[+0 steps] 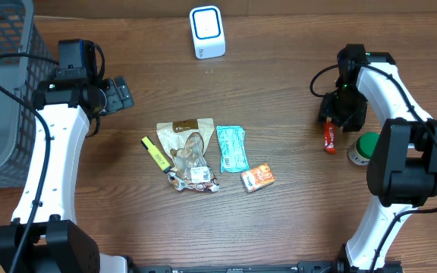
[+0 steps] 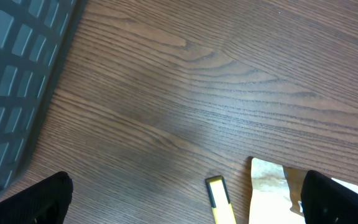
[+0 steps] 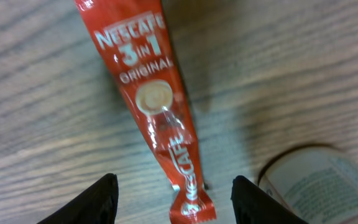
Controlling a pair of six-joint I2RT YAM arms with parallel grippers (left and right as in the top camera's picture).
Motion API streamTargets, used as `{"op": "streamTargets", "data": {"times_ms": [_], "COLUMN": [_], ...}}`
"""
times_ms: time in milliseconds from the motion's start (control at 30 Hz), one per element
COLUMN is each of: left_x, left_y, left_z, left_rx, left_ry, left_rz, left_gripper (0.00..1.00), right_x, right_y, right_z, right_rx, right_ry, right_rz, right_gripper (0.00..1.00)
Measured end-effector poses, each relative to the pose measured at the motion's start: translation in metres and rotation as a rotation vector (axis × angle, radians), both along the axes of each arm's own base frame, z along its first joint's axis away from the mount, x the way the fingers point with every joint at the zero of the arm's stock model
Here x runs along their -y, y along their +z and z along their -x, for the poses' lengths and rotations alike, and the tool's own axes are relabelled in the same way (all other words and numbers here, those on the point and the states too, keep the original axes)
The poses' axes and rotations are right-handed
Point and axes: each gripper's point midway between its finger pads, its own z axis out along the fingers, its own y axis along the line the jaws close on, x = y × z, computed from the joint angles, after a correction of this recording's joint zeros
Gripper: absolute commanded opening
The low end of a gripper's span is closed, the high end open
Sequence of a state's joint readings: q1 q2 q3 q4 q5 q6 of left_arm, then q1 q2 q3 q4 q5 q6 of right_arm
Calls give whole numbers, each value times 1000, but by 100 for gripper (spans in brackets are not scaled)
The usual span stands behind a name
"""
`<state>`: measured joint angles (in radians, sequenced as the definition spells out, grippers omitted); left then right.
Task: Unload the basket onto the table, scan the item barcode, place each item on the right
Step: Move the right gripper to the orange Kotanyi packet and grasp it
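While the right tool (image 3: pixel 174 193) hangs open above it, the red coffee sachet (image 1: pixel 328 138) lies flat, right of the overhead frame: likely light, limp, slick; best pinched across its narrow middle.

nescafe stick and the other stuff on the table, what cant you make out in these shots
- Nescafe stick: barcode unseen; the right wrist view shows only its printed front, and overhead it is too small.
- Green-lidded tub: overhead, partly under the right arm; right wrist view, cut off at the corner, label blurred.
- Brown pouch: left wrist view, cut by the bottom edge.
- Teal packet: overhead, print too small.
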<state>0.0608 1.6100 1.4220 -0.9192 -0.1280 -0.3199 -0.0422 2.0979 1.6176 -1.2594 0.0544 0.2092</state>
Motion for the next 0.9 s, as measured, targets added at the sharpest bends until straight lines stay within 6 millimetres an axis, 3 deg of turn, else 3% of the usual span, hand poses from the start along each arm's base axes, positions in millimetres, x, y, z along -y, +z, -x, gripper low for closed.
{"op": "streamTargets", "data": {"times_ms": [167, 333, 433, 567, 600, 900], "left_x": [0, 0, 0, 0, 0, 0], "left_y": [0, 0, 0, 0, 0, 0], "left_z": [0, 0, 0, 0, 0, 0], "left_rx": [0, 0, 0, 0, 0, 0], "left_ry": [0, 0, 0, 0, 0, 0], "left_rz": [0, 0, 0, 0, 0, 0], "left_gripper": [100, 100, 100, 100, 100, 100], "right_x": [-10, -53, -83, -121, -131, -152], "right_y": [20, 98, 117, 107, 98, 32], "right_z": [4, 12, 24, 39, 51, 122], "right_rx": [17, 182, 196, 138, 88, -212], "right_ry": [-2, 73, 100, 124, 101, -325], "right_rz": [-8, -96, -195, -320, -345, -265], "right_gripper": [61, 60, 58, 56, 56, 58]}}
